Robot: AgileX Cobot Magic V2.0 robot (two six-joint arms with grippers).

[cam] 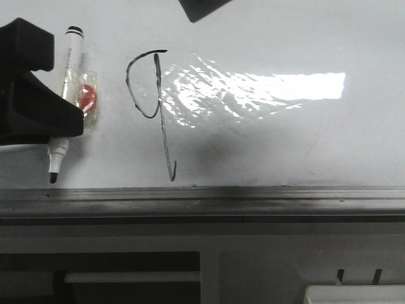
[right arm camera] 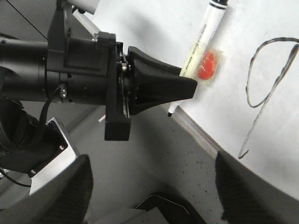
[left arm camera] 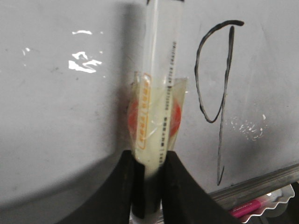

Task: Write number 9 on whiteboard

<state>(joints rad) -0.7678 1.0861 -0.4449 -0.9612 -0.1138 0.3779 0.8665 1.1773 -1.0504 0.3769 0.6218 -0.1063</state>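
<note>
The whiteboard (cam: 285,139) bears the number 9 (cam: 164,126), a thin black loop with a long hooked tail. My left gripper (cam: 63,123) is at the board's left, shut on a white marker (cam: 71,63) with a red pad taped to it. The marker's black tip (cam: 53,179) points at the grey ledge (cam: 253,196), well left of the 9. The left wrist view shows the fingers (left arm camera: 182,186) clamping the marker (left arm camera: 159,70), with the 9 (left arm camera: 224,107) beside it. My right gripper (right arm camera: 152,186) is open and empty, off the board, looking at the left gripper (right arm camera: 187,86) and the 9 (right arm camera: 247,86).
A bright glare patch (cam: 266,85) lies right of the 9. A pink marker (left arm camera: 247,207) lies in a clear tray below the ledge. A white tray (cam: 354,294) sits at the bottom right. A dark shape (cam: 202,7) hangs at the top edge.
</note>
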